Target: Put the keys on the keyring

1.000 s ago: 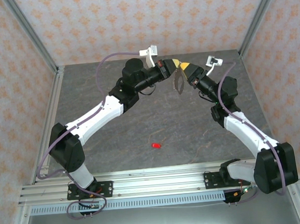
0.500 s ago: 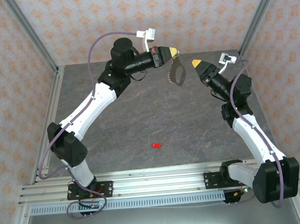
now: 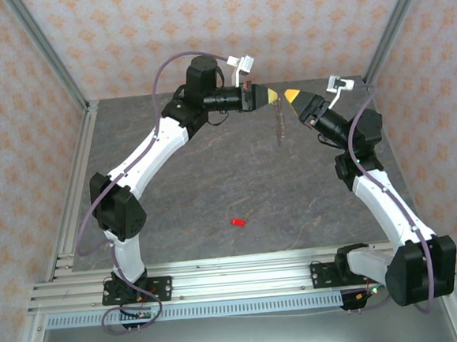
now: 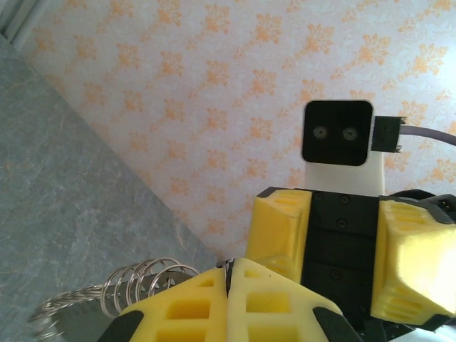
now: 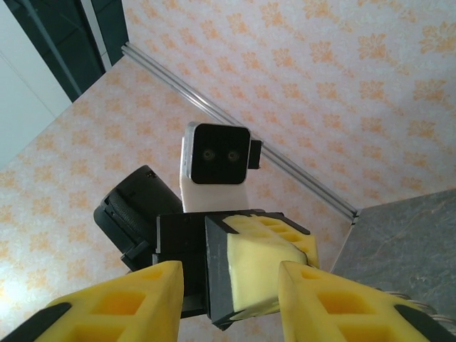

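The keyring (image 3: pixel 280 124), a thin grey metal loop, hangs edge-on above the back of the table from my left gripper (image 3: pixel 272 96), which is shut on its top. In the left wrist view the ring's wire coils (image 4: pixel 135 282) stick out left of the closed yellow fingertips of my left gripper (image 4: pixel 229 274). My right gripper (image 3: pixel 292 95) faces it tip to tip, open and holding nothing. In the right wrist view my right gripper (image 5: pixel 229 271) has its jaws on either side of the left gripper's yellow fingers (image 5: pixel 263 260), apart from them. The keys, one tiny red piece (image 3: pixel 237 221), lie on the table near the front.
The grey stone-patterned table (image 3: pixel 213 180) is boxed in by patterned walls with metal corner posts (image 3: pixel 49 54). An aluminium rail (image 3: pixel 221 278) carrying both arm bases runs along the near edge.
My right gripper has let go of the keyring and opened. The left gripper kept the ring and swung it edge-on. Both tips now face each other.
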Robot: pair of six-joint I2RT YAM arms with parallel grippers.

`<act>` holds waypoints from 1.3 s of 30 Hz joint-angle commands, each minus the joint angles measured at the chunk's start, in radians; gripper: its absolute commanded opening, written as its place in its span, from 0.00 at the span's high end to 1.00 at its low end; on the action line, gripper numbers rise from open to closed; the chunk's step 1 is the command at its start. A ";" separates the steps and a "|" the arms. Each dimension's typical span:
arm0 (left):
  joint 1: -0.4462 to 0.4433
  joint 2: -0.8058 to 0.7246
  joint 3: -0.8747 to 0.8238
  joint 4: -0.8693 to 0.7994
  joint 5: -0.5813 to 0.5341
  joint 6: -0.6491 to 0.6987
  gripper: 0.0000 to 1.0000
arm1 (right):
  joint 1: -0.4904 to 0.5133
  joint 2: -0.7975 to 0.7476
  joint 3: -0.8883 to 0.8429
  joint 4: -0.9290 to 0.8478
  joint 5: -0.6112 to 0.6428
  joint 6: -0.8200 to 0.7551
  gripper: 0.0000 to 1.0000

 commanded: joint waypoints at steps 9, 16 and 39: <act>0.004 -0.023 0.068 -0.006 0.061 0.035 1.00 | 0.012 0.015 -0.010 0.072 0.001 0.003 0.66; 0.004 -0.018 0.073 -0.006 0.064 0.035 1.00 | 0.039 0.035 -0.003 0.087 0.006 0.004 0.69; 0.003 -0.026 0.073 -0.011 0.057 0.045 1.00 | 0.055 0.034 -0.042 0.036 0.064 -0.036 0.74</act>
